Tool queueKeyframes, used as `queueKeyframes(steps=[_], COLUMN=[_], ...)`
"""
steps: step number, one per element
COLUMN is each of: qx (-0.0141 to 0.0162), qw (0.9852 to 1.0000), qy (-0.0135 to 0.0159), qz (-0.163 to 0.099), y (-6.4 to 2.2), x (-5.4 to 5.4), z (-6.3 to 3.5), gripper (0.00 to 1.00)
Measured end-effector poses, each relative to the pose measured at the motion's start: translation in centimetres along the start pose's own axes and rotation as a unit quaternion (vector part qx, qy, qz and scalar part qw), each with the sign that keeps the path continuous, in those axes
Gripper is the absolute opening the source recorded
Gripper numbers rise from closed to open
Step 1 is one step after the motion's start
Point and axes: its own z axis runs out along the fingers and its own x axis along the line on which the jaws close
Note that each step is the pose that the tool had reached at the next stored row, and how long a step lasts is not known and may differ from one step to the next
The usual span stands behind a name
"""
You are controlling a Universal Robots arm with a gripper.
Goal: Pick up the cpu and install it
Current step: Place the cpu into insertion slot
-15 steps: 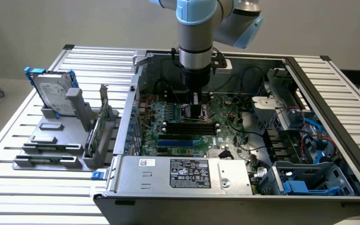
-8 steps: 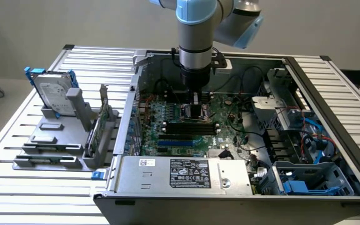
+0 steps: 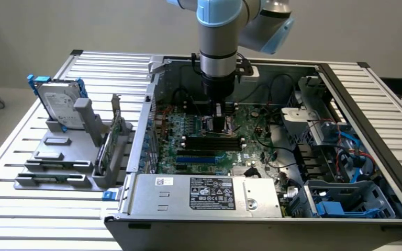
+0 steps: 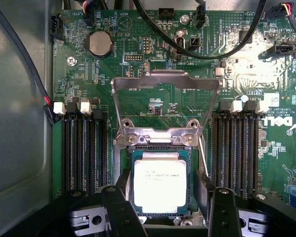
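Note:
The cpu [image 4: 159,181], a small square chip with a bright silvery top, lies flat inside the metal-framed socket [image 4: 160,138] of the green board [image 4: 227,74]. The socket's load plate [image 4: 165,81] is swung up and open. My gripper [image 4: 163,195] is directly above the chip and open. One dark finger [image 4: 121,195] stands on each side of the chip, with a gap showing between each finger and its edge. In the exterior view the gripper [image 3: 220,123] reaches straight down into the open computer case [image 3: 152,104], over the middle of the board.
Black memory slots [image 4: 84,148] flank the socket on both sides. Black cables [image 4: 207,52] arc over the board. A power supply [image 3: 208,193] fills the case's near side. On the exterior view's left, a silver hard drive [image 3: 58,102] with blue brackets stands in a grey rack [image 3: 54,162].

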Motion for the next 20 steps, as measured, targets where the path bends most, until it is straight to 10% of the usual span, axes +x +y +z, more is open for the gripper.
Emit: queueKeyframes(steps=[20], qx=[0.0000], qw=[1.0000], qy=[0.0001], qz=[0.000], y=[-0.01], x=[0.0], z=[-3.01], gripper=[0.60])
